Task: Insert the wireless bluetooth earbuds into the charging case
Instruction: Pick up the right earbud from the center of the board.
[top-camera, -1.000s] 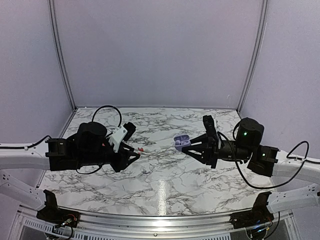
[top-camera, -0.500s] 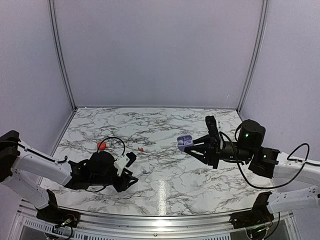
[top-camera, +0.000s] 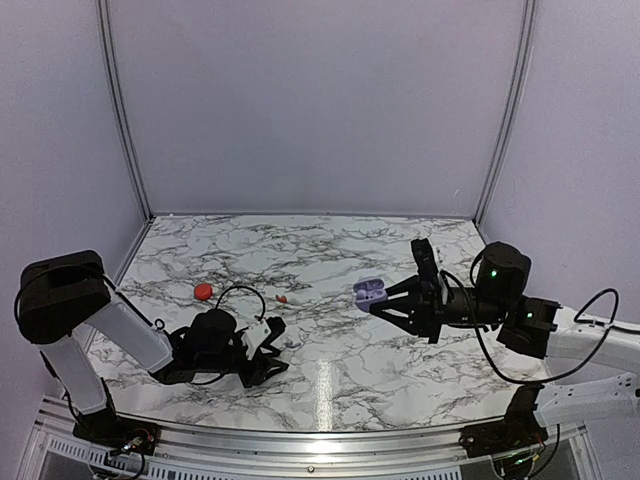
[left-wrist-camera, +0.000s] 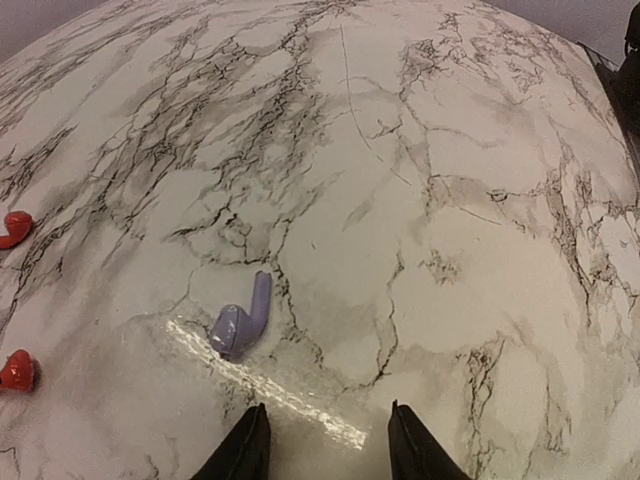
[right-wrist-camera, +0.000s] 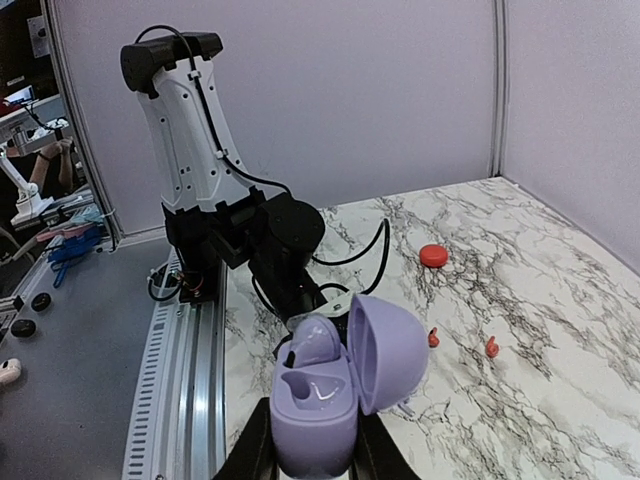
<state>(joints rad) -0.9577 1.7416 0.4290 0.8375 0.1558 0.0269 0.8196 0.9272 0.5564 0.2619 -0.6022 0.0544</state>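
Two claws and one bench (top-camera: 330, 250) with a white marble pattern and dark veins.

1. Left claw (left-wrist-camera: 325, 445): low over the near-left part of the bench. Fingers are spread, with nothing between them.

2. Lilac earbud (left-wrist-camera: 243, 320): loose, lying on its side on the bench just ahead of the left claw's tips. It touches neither finger, and its stem points away from the claw.

3. Red earbuds (left-wrist-camera: 17, 370): two tiny pieces on the bench at the left edge of the left wrist view. They lie apart from each other and from the lilac earbud.

4. Right claw (right-wrist-camera: 312, 455): over the right half of the bench, pinching the lower shell of the charging case from both sides.

5. Charging case (right-wrist-camera: 318, 400): lilac, held off the bench with its lid swung open to one side.
   - One bay holds a seated earbud (right-wrist-camera: 315, 342), also lilac.
   - The bay beside it shows as an open hollow.

6. Red round case (top-camera: 203, 291): a small disc on the left part of the bench, well apart from both claws. In the top view, one red piece lies between it and the charging case.
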